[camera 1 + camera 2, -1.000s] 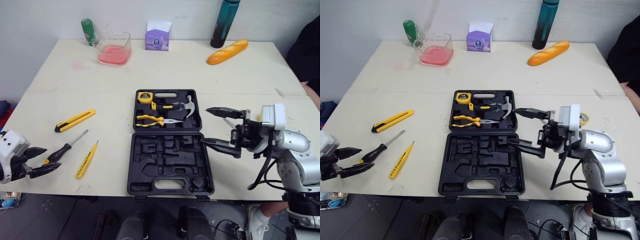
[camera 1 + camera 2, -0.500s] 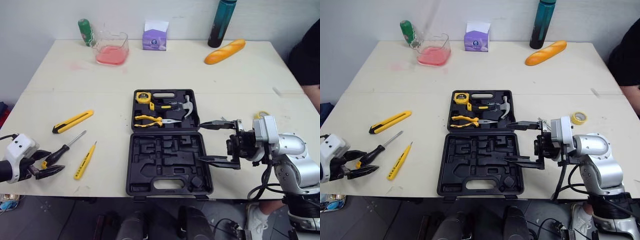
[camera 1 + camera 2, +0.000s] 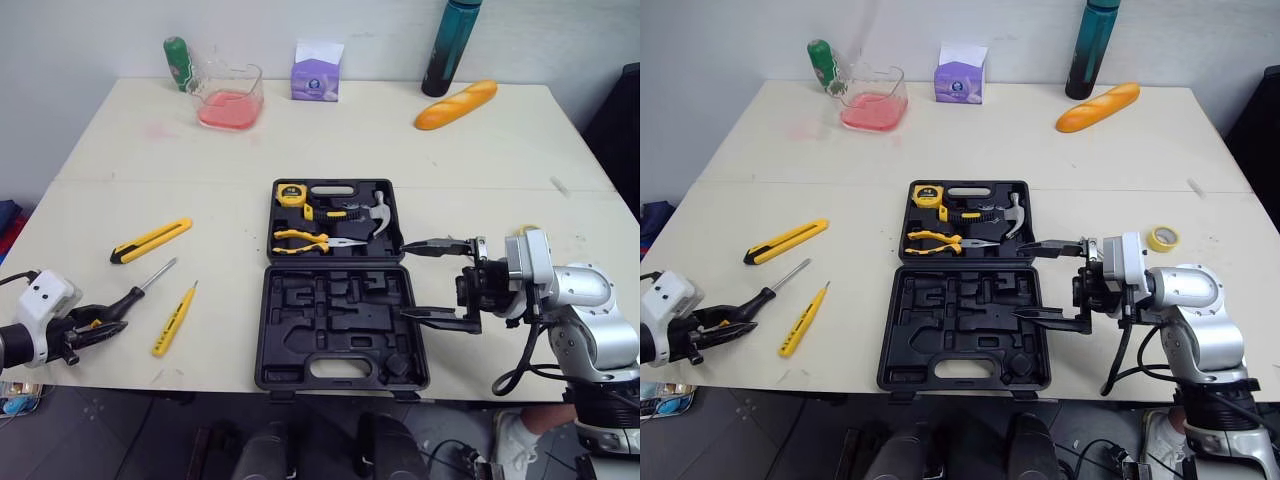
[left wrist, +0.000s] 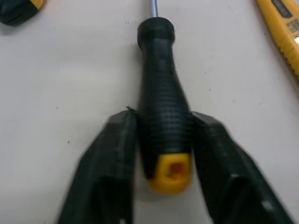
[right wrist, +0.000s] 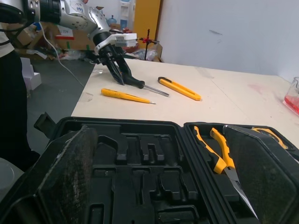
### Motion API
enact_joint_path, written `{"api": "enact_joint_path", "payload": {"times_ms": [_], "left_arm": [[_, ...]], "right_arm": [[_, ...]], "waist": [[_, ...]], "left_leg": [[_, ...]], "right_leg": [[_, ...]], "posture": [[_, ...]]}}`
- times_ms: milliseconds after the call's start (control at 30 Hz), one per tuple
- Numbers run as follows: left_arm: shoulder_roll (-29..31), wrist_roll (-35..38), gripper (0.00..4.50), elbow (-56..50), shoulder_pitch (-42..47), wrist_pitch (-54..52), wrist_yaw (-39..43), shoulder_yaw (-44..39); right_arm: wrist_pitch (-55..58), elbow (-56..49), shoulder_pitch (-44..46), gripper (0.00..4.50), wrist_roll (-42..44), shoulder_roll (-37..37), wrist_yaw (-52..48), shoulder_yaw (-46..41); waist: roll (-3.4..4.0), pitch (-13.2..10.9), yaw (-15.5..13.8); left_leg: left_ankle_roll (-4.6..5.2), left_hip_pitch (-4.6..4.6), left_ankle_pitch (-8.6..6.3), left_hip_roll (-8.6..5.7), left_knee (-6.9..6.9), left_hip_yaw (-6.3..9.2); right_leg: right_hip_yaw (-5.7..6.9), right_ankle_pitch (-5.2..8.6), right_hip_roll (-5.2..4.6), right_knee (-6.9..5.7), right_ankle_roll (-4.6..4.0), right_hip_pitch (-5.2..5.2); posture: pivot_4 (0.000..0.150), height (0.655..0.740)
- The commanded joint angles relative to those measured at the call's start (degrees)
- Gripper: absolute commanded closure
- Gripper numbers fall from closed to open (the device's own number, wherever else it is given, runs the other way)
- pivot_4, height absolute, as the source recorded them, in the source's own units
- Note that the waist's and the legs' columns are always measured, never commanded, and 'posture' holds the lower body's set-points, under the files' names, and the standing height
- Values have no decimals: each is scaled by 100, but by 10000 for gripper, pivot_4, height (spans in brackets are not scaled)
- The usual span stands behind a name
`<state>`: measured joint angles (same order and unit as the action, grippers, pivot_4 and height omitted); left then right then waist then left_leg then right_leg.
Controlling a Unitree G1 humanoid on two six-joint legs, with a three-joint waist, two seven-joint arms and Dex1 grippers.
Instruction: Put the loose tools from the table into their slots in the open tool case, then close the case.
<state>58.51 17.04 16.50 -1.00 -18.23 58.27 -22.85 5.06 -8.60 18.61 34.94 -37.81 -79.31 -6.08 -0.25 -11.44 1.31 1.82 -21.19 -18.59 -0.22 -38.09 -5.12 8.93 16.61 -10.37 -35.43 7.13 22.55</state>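
Observation:
The open black tool case (image 3: pixel 300 300) lies mid-table; its lid half holds a tape measure (image 3: pixel 290 193), pliers (image 3: pixel 305 239) and a hammer (image 3: pixel 365 213). To its left lie a yellow utility knife (image 3: pixel 150 240), a thin yellow screwdriver (image 3: pixel 173 320) and a black-handled screwdriver (image 3: pixel 125 300). My left gripper (image 3: pixel 100 326) is shut on that black handle near its yellow end; in the left wrist view both fingers (image 4: pixel 117 154) press its sides as it rests on the table. My right gripper (image 3: pixel 408 280) stands open and empty over the case's right edge.
A yellow tape roll (image 3: pixel 1160 238) lies right of the case behind my right arm. Along the far edge stand a green bottle (image 3: pixel 177 63), a pink-filled container (image 3: pixel 228 98), a purple box (image 3: pixel 317 72), a dark bottle (image 3: pixel 437 48) and a bread loaf (image 3: pixel 455 104).
My left gripper's fingers have closed onto the black screwdriver handle. The right gripper has come down slightly and edged in over the case's right side, still open.

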Motion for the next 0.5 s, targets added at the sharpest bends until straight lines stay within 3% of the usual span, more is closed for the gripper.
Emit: {"api": "enact_joint_path", "payload": {"times_ms": [33, 267, 400, 500], "left_arm": [[11, -63, 35113, -5, -54, -23, -15, 34], [22, 22, 35113, -55, -24, 231, -18, -240], [-75, 279, 35114, -631, 79, 927, 210, -477], [20, 425, 35114, -1148, 88, 876, 424, -467]], "right_arm": [[-68, -97, -40, 0, 29, -69, -51, -32], [-138, -63, -81, 0, -19, -82, -55, -83], [-81, -117, -219, 0, 11, -130, 122, -260], [-122, -41, -246, 0, -24, -225, 125, -350]], "waist": [[0, 0, 2], [0, 0, 2], [-5, -1, -14], [-5, -1, -17]], "left_leg": [[0, 0, 0, 0, 0, 0], [0, 1, 0, 0, -1, 1], [0, -3, 0, 1, -1, 3], [3, -4, -2, -2, -3, 2]], "right_leg": [[0, 0, 0, -1, 0, 0], [0, 0, 0, -1, 0, 0], [2, 0, 0, 1, 0, 0], [1, -1, -4, 4, 0, -1]], "posture": [[1500, 7400], [1500, 7400], [1500, 7400], [1500, 7400]]}}
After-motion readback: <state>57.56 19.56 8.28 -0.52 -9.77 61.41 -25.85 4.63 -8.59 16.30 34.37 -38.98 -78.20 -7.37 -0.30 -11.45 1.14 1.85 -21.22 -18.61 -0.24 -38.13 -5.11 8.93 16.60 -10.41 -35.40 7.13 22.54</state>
